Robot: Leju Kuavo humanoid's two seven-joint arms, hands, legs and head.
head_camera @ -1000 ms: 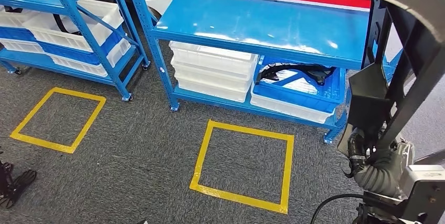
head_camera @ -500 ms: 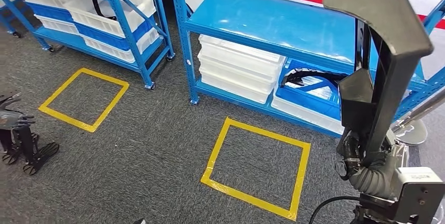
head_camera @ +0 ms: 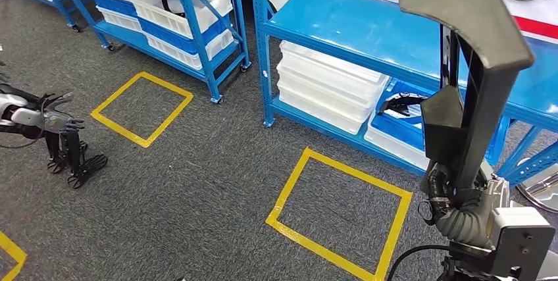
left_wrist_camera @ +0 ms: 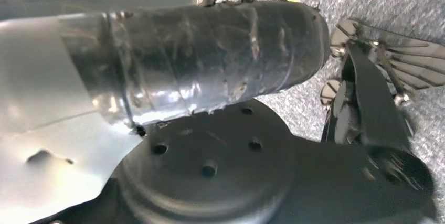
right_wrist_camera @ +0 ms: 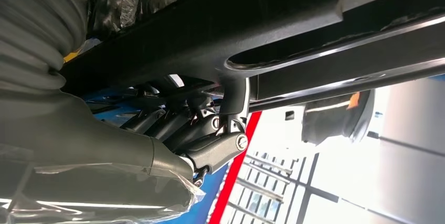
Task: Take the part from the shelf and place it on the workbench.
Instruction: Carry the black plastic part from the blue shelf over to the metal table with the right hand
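Where shelf overhangs, blue bin with black part.

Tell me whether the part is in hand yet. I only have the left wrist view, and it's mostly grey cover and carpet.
Observer: Yes. In the head view the right hand grips the black part, which stands upright above it.
Operator: Is the grip closed around it?
Observer: The right wrist view shows its fingers curled up against the part's black bar.
Operator: And the left hand?
Observer: In the left wrist view the left hand is over the carpet, holding nothing.
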